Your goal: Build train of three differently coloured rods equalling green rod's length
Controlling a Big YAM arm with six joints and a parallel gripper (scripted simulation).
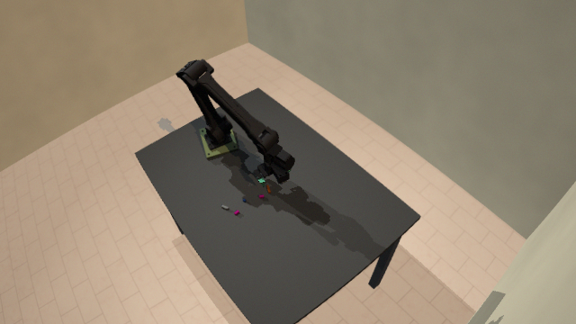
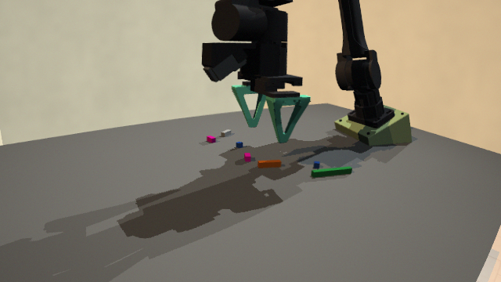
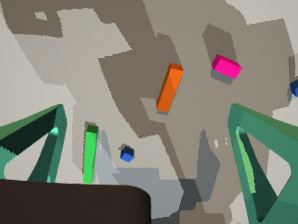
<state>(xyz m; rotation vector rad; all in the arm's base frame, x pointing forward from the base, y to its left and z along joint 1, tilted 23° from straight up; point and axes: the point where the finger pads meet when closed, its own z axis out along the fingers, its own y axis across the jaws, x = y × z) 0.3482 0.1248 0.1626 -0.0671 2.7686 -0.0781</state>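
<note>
My gripper (image 2: 268,134) (image 3: 147,113) is open and empty, held above the table. The green rod (image 2: 332,171) (image 3: 90,155) lies flat, with a small blue rod (image 2: 316,164) (image 3: 127,154) close beside it. The orange rod (image 1: 268,189) (image 2: 269,164) (image 3: 169,88) lies apart from them. A magenta rod (image 1: 261,196) (image 2: 247,157) (image 3: 226,66) lies near the orange one, not touching it. A second blue rod (image 1: 244,200) (image 2: 239,144) (image 3: 294,88) is at the right edge of the wrist view. A grey rod (image 1: 225,207) (image 2: 225,133) and another magenta rod (image 1: 237,212) (image 2: 210,139) lie farther off, apart.
The dark table (image 1: 315,270) (image 2: 391,219) bears all the rods. The arm's base stands on an olive mount (image 1: 220,151) (image 2: 391,131) at one end of it. The arm's shadow falls across the orange rod and the nearer magenta rod.
</note>
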